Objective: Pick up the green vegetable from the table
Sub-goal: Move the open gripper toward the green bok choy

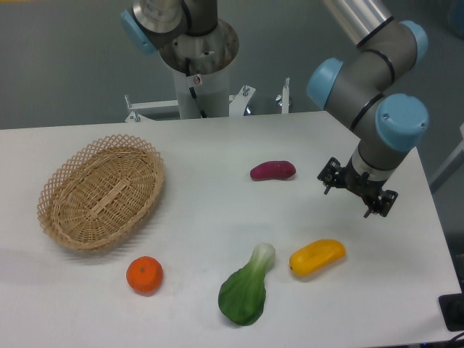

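From the fixed camera I see the large white smooth table with rounded corners. The green vegetable, a bok-choy-like toy with a broad dark green leafy end and a pale whitish stem, lies near the table's front edge, leaf end toward that edge and stem pointing up and to the right. Just beside its stem, apart from it, lies a yellow oblong vegetable. A purple sweet-potato-like piece sits near the middle of the table, toward the back edge. A small orange round fruit rests near the front edge, left of the green toy. An oval woven wicker basket occupies the left side. My black two-finger gripper hangs above the right part of the table, behind the yellow piece and well apart from the green vegetable; its fingers stand spread with nothing between them.
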